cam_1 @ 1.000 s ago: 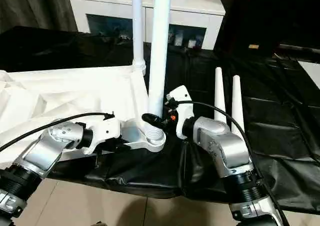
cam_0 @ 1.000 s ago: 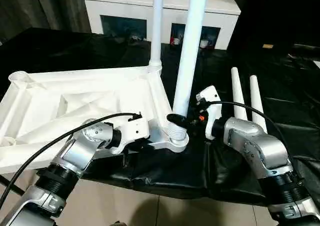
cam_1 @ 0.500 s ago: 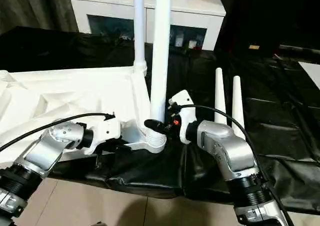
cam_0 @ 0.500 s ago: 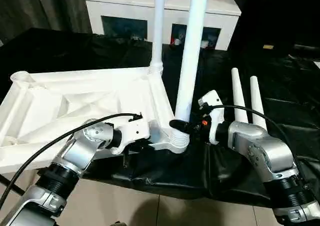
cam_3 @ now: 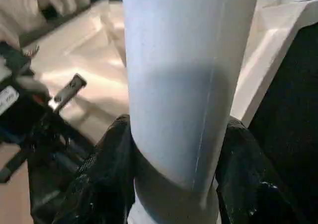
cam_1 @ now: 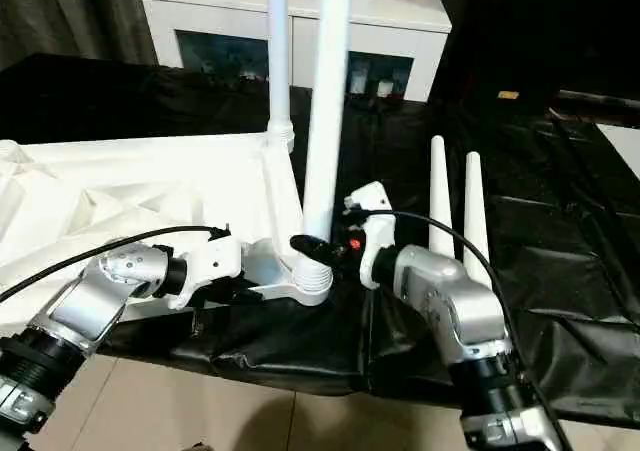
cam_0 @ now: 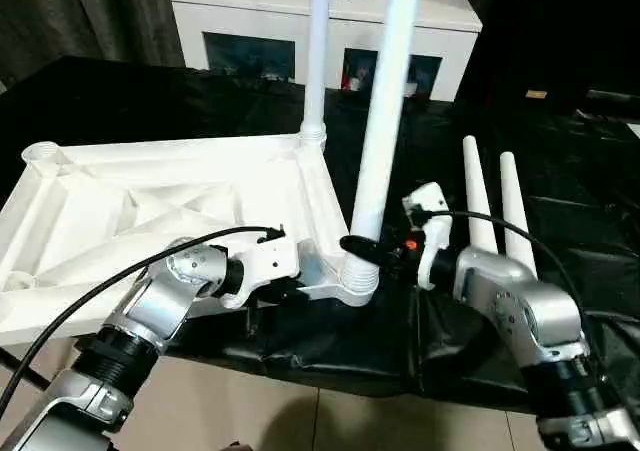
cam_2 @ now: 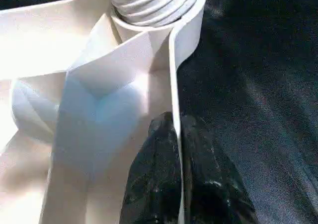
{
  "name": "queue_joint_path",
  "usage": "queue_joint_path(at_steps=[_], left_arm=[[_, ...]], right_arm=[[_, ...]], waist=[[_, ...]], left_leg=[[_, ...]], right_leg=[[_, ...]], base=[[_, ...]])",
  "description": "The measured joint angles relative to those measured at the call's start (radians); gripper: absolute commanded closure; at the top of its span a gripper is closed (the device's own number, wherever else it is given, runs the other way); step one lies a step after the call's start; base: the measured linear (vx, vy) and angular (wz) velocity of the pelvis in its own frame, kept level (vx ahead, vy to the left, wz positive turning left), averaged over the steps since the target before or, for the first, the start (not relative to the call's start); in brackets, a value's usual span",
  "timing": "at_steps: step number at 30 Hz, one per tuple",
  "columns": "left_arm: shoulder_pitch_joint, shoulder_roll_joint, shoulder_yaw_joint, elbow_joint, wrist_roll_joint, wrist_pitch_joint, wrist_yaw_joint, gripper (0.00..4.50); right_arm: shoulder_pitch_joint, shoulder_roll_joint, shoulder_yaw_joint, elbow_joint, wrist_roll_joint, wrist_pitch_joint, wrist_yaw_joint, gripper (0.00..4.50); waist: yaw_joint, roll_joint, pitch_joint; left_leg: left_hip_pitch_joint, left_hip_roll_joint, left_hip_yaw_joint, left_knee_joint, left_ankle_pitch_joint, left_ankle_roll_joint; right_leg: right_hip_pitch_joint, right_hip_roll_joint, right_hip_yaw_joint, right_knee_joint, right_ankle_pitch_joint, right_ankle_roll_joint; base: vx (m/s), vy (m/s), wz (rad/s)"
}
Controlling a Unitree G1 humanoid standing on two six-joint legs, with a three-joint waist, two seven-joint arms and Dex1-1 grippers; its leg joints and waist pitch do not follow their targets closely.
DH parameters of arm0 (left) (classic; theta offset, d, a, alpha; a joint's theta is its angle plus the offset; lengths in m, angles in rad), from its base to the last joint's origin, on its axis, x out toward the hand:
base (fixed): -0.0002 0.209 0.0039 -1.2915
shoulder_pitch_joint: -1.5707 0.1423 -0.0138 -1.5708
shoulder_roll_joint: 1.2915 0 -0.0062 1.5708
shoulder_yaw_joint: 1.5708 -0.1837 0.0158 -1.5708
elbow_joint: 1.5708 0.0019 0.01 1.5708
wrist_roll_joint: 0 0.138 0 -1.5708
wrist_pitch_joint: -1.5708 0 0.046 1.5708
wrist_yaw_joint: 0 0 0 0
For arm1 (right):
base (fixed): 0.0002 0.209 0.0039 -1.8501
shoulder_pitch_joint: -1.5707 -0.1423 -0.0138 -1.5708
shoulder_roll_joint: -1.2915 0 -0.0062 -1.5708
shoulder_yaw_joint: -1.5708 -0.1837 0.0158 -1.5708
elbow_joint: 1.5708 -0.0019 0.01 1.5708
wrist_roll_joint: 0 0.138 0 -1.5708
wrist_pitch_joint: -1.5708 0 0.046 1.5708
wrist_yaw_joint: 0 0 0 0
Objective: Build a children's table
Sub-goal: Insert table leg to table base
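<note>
The children's table top [cam_0: 150,201] lies upside down on the black cloth, ribs facing up. One white leg [cam_0: 314,61] stands in its far right corner socket. A second leg [cam_0: 383,121] stands in the near right socket [cam_0: 352,281], with thread rings showing at its base. My right gripper [cam_0: 362,246] is shut on this leg just above the socket, a black finger [cam_3: 107,174] on each side of the tube [cam_3: 184,60]. My left gripper [cam_2: 176,149] is shut on the top's thin near rim [cam_2: 174,75], beside that socket.
Two loose white legs [cam_0: 475,201] [cam_0: 515,211] lie side by side on the black cloth just beyond my right arm. A white cabinet [cam_0: 320,21] with glass doors stands behind the work. The cloth's front edge hangs over tiled floor [cam_0: 300,421].
My right wrist has shifted slightly right and lower while keeping hold of the near leg, which now leans a little more to the right. The left arm has stayed in place.
</note>
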State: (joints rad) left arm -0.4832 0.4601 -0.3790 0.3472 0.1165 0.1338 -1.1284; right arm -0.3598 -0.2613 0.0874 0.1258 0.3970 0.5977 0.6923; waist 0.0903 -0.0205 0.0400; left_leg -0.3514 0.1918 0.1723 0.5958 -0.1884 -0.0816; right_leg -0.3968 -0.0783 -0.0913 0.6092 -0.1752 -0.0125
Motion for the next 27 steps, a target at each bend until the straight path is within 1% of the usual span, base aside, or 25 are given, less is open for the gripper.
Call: queue_joint_path(at_steps=[6, 8, 13, 16, 17, 18, 19, 21, 22, 25, 27], left_arm=[[0.000, 0.000, 0.000, 0.005, 0.000, -0.001, 0.004, 4.50], [0.000, -0.001, 0.000, 0.007, 0.000, -0.005, 0.005, 4.50], [-0.004, -0.006, -0.002, 0.018, 0.001, -0.017, 0.006, 4.50], [-0.007, -0.010, -0.003, 0.025, 0.005, -0.022, 0.008, 4.50], [-0.007, -0.010, -0.003, 0.027, 0.005, -0.023, 0.009, 4.50], [-0.008, -0.011, -0.003, 0.030, 0.005, -0.024, 0.011, 4.50], [-0.008, -0.012, -0.004, 0.031, 0.006, -0.025, 0.014, 4.50], [-0.009, -0.014, -0.006, 0.032, 0.007, -0.026, 0.017, 4.50], [-0.010, -0.016, -0.009, 0.032, 0.009, -0.027, 0.021, 4.50], [-0.010, -0.020, -0.012, 0.032, 0.010, -0.032, 0.021, 4.50], [-0.010, -0.022, -0.013, 0.032, 0.011, -0.032, 0.020, 4.50]], right_arm=[[0.062, 0.031, -0.033, 0.016, 0.007, -0.090, 0.003, 2.65], [0.086, 0.049, -0.050, 0.028, 0.016, -0.133, 0.000, 2.65], [0.137, 0.070, -0.059, 0.037, 0.023, -0.246, -0.004, 2.65], [0.161, 0.074, -0.059, 0.040, 0.023, -0.301, -0.004, 2.65], [0.164, 0.075, -0.057, 0.040, 0.023, -0.308, -0.003, 2.65], [0.175, 0.075, -0.052, 0.040, 0.018, -0.330, -0.003, 2.65], [0.191, 0.075, -0.043, 0.040, 0.000, -0.369, -0.002, 2.65], [0.204, 0.075, -0.035, 0.041, -0.015, -0.410, -0.002, 2.65], [0.214, 0.075, -0.025, 0.042, -0.037, -0.450, -0.003, 2.65], [0.232, 0.074, -0.012, 0.044, -0.058, -0.513, -0.008, 2.65], [0.241, 0.074, -0.006, 0.043, -0.071, -0.540, -0.008, 2.65]], waist=[[-0.001, 0.000, -0.001], [-0.001, 0.001, -0.001], [-0.001, 0.003, -0.002], [-0.001, 0.003, -0.002], [-0.002, 0.003, -0.002], [-0.002, 0.004, -0.002], [-0.003, 0.004, -0.002], [-0.004, 0.005, -0.002], [-0.003, 0.005, -0.002], [-0.003, 0.005, -0.002], [-0.003, 0.006, -0.002]], left_leg=[[0.001, 0.000, 0.000, 0.000, 0.000, 0.000], [0.001, 0.000, 0.000, -0.001, 0.000, 0.000], [0.001, -0.001, 0.000, -0.004, 0.000, 0.000], [0.002, -0.001, 0.000, -0.006, 0.000, 0.000], [0.002, -0.001, 0.000, -0.007, 0.000, 0.000], [0.003, 0.000, 0.000, -0.009, 0.000, 0.000], [0.003, 0.000, -0.001, -0.012, 0.000, 0.000], [0.003, -0.001, 0.000, -0.014, 0.000, 0.000], [0.003, -0.001, 0.000, -0.014, 0.000, 0.000], [0.003, -0.001, 0.000, -0.017, 0.000, 0.000], [0.003, -0.001, 0.000, -0.018, 0.000, 0.000]], right_leg=[[0.001, 0.000, 0.000, 0.000, 0.000, 0.000], [0.001, 0.000, 0.000, -0.001, 0.000, 0.000], [0.002, 0.000, 0.000, -0.003, 0.000, 0.000], [0.004, 0.000, 0.000, -0.005, 0.000, 0.000], [0.004, 0.000, 0.000, -0.006, 0.000, 0.000], [0.006, 0.000, -0.002, -0.010, 0.000, 0.000], [0.007, 0.000, -0.004, -0.015, 0.000, 0.000], [0.008, 0.000, -0.004, -0.018, 0.000, 0.000], [0.010, 0.000, -0.004, -0.020, 0.000, 0.000], [0.012, 0.000, -0.004, -0.025, 0.000, 0.000], [0.014, 0.000, -0.003, -0.026, 0.000, 0.000]], base=[[0.000, 0.000, 0.00], [0.000, 0.000, 0.00], [0.000, 0.000, 0.00], [0.000, 0.000, 0.00], [0.000, 0.000, 0.00], [0.000, 0.000, 0.00], [0.000, 0.000, 0.00], [0.000, 0.000, 0.00], [0.000, 0.000, 0.00], [0.000, 0.000, 0.00], [0.000, 0.000, 0.00]])
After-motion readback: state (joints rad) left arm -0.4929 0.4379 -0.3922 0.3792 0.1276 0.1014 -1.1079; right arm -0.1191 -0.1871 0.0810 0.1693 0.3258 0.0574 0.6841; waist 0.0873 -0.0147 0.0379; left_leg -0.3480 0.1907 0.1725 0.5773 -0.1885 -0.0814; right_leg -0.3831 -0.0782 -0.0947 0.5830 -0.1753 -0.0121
